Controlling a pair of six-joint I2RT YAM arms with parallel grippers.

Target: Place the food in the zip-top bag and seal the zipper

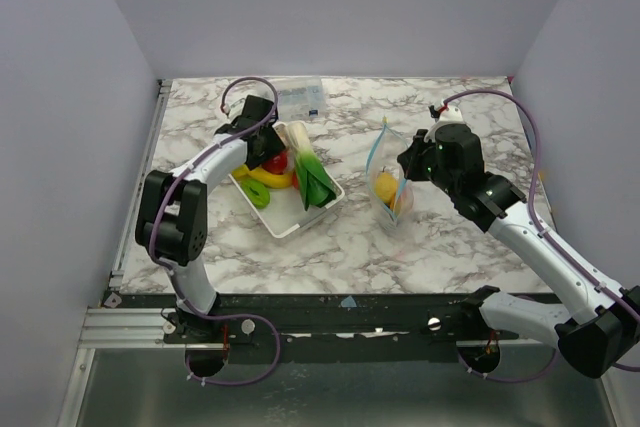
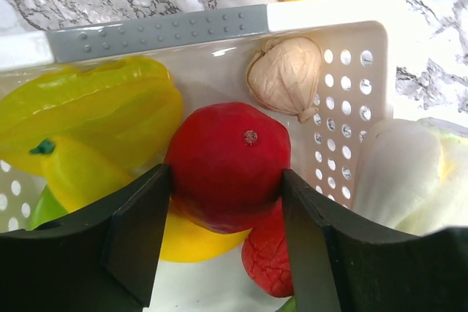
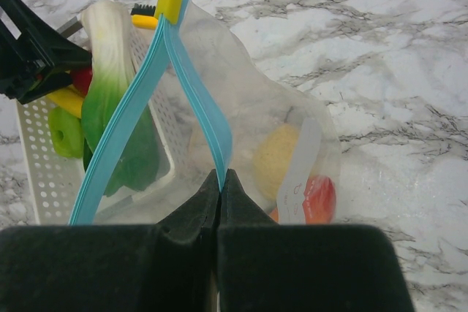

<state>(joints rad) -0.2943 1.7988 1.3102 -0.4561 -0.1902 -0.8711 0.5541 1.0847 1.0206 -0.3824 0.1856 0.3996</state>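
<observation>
Zipper (image 3: 207,100) pinched — fruit (image 2: 227,158) in left end effector (image 2: 225,206)

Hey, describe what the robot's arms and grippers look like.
Both arms, left arm and right arm, have white links with black joints, each trailed by a purple cable. The left gripper and right gripper have flat matte-black fingers.

A robotics lab cell: plain lavender walls (image 1: 340,7) box in a marble-patterned tabletop (image 1: 450,247), with two robot arms (image 1: 190,187) bolted to a rail (image 1: 330,310) at its edge.
</observation>
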